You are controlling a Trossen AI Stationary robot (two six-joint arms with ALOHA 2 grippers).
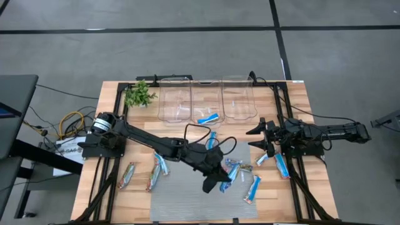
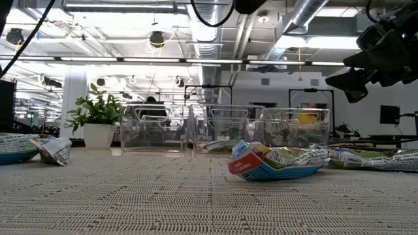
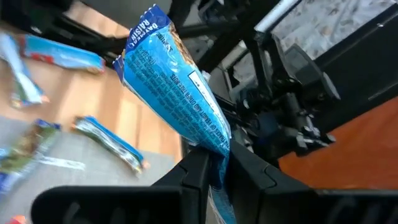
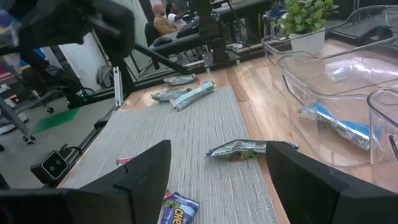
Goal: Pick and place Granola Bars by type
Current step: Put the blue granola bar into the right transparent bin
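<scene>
High view shows the left arm reaching from the left edge of the tabletop across the grey mat to its middle; the left gripper hangs over the mat near a cluster of Granola Bars; in the left wrist view its fingers are closed tight on the lower end of a blue bar, which stands up out of the grip, lifted clear of the bars lying on the mat and wood below it; the right arm waits by the right edge, its right gripper held above the tabletop with the fingers spread wide and holding nothing.

Three clear bins stand side by side along the far edge; the middle bin holds one blue-and-white bar; the high view shows no bar in the other two; a green plant sprig sits just beside the left bin, toward the far left corner.

One bar lies on the bare wood near the left edge, with a pair at the mat's left border; more blue bars lie on the mat's right part, and two lie on the wood below the right gripper; in the low view a crumpled bar lies on the mat in front of the bins.
</scene>
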